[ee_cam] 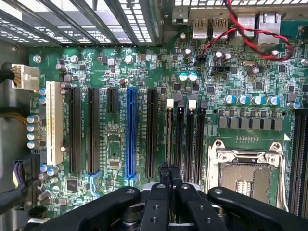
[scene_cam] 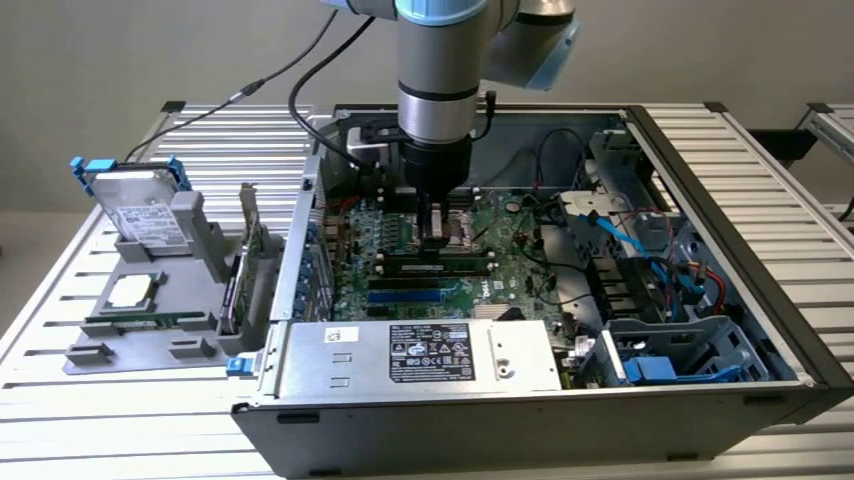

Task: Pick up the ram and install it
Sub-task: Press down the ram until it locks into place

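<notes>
Nearest, along the near wall of the computer case [scene_cam: 787, 385], lies the grey power supply [scene_cam: 441, 355]. Just behind it, on the motherboard [scene_cam: 527, 260], stands the ram [scene_cam: 427, 266], on edge in one of the memory slots [ee_cam: 198, 137] near the board's middle, no longer a loose stick. Looks picked up and placed already; cannot tell whether fully clicked home.

Runs lengthwise parallel to the near wall, from the exterior view's left to its right, flat face with black chips turned toward the near wall. From the wrist, appears as a thin brownish edge [ee_cam: 169, 137].

Directly above hangs the gripper [scene_cam: 434, 240], clenched with fingers [ee_cam: 164, 174] pressed together, gripping nothing, tips at or just over the ram's top edge.
</notes>
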Robot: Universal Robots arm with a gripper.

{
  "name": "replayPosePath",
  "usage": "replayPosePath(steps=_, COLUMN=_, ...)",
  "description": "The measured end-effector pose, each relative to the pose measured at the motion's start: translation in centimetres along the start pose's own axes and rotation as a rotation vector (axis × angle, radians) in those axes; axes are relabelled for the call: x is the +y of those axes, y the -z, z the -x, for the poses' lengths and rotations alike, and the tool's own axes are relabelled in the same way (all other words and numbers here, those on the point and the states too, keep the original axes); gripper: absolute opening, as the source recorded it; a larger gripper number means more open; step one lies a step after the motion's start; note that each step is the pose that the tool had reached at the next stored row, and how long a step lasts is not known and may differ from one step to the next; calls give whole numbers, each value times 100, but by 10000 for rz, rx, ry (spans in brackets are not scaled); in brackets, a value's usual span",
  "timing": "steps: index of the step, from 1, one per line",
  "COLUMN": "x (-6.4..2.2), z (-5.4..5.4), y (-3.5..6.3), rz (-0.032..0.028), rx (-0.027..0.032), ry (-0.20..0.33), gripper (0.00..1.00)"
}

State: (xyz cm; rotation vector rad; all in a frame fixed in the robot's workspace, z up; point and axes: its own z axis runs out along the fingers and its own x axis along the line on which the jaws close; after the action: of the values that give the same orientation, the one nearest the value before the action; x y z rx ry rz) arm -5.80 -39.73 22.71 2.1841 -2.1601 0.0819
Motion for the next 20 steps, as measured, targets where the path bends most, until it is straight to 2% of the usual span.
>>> replayPosePath(steps=5, x=2, z=2, y=-17, rz=-8, rx=-2, ry=0, gripper=10)
replayPosePath(steps=7, x=2, z=3, y=6, rz=-9, rx=-18, ry=0, gripper=10)
replayPosePath(steps=11, x=-8, z=-5, y=72, rz=19, rx=-3, ry=3, gripper=10)
replayPosePath(steps=16, x=-140, z=-11, y=95, rz=52, rx=-1, ry=12, gripper=10)
replayPosePath(steps=20, x=-205, z=-12, y=110, rz=79, rx=-5, ry=14, gripper=10)
